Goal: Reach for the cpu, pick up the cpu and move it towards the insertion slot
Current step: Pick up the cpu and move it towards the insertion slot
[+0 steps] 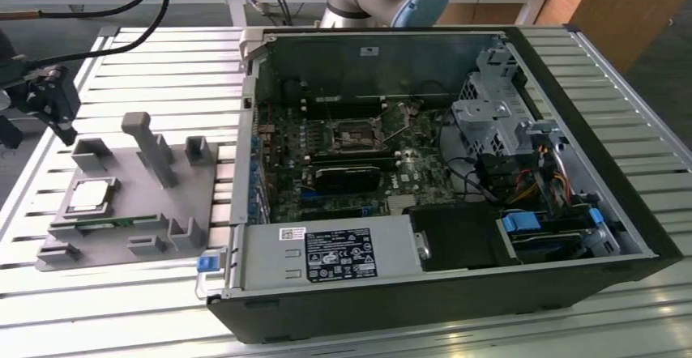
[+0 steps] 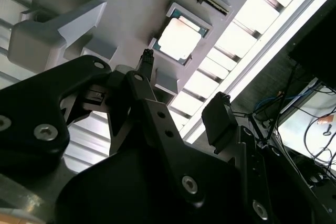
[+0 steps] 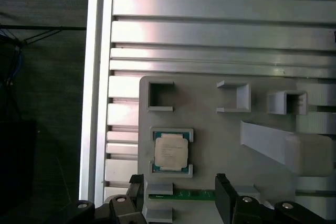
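Gripper up close: black claw spread wide, nothing between its jaws, hanging over the grey fixture. Cpu lies flat in a square recess on that fixture, with a green memory strip just beside it. Insertion slot sits inside the open computer case, well apart, toward the exterior view's right.

exterior view: high, oblique, far | both wrist views: close, facing grey fixture, cpu | shared by all three
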You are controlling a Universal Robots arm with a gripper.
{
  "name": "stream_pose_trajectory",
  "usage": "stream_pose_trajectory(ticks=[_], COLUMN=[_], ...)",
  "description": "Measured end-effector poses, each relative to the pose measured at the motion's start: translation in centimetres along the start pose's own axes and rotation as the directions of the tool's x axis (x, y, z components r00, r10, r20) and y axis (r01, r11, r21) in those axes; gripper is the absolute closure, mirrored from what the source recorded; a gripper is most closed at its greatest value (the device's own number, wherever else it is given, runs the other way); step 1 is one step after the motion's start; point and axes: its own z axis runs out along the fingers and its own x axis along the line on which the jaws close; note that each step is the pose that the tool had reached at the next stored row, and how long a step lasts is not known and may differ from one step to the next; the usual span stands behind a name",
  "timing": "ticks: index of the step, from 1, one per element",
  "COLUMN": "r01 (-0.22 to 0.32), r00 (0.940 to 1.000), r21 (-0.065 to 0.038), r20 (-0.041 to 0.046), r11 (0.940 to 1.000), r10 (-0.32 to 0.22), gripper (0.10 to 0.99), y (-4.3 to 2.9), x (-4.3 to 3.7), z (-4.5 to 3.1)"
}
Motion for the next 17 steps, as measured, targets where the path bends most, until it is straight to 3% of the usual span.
stream_pose_trajectory(ticks=[17], r01=[0.0], r00=[1.0], r21=[0.0], r20=[-0.0009], r11=[1.0], r10=[0.0], gripper=[0.439], y=[-0.13], x=[0.12], z=[1.92])
